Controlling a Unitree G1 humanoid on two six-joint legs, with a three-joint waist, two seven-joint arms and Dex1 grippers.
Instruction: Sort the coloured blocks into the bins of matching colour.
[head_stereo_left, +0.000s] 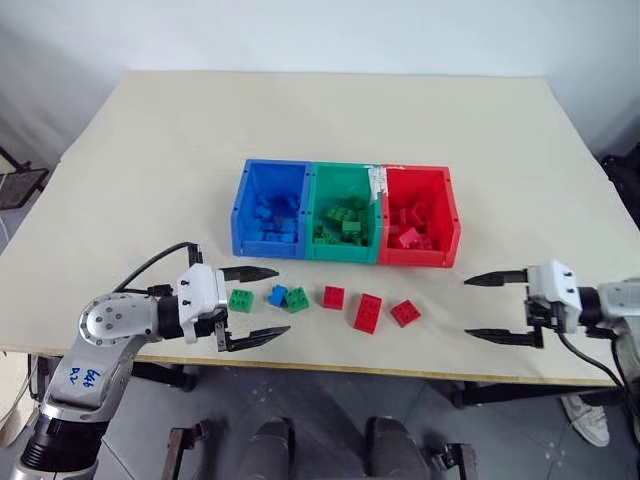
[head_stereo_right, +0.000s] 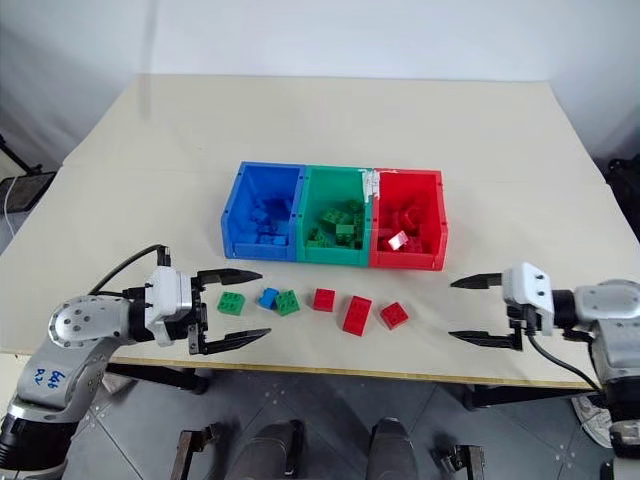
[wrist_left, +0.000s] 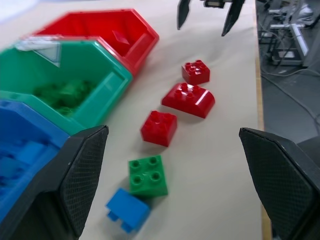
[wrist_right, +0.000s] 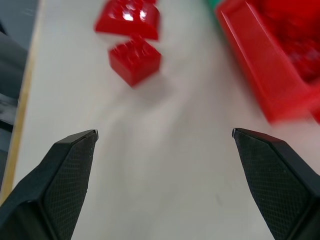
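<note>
Three joined bins stand mid-table: a blue bin (head_stereo_left: 265, 246), a green bin (head_stereo_left: 342, 250) and a red bin (head_stereo_left: 418, 256), each holding bricks of its own colour. In front of them lies a row of loose coloured blocks: a green one (head_stereo_left: 240, 300), a blue one (head_stereo_left: 278, 295), a second green one (head_stereo_left: 297, 299), a square red one (head_stereo_left: 333, 297), a longer red one (head_stereo_left: 367, 313) and another square red one (head_stereo_left: 405, 313). My left gripper (head_stereo_left: 283, 300) hovers open at the row's left end, with the left green block below it. My right gripper (head_stereo_left: 466, 308) is open and empty, right of the row.
The beige table (head_stereo_left: 300, 130) stretches wide behind the bins. Its front edge (head_stereo_left: 380, 368) runs just below the row of blocks. A strip of white tape (head_stereo_left: 378, 182) sits on the wall between the green and red bins. Dark equipment (head_stereo_left: 20, 185) stands off the table's left side.
</note>
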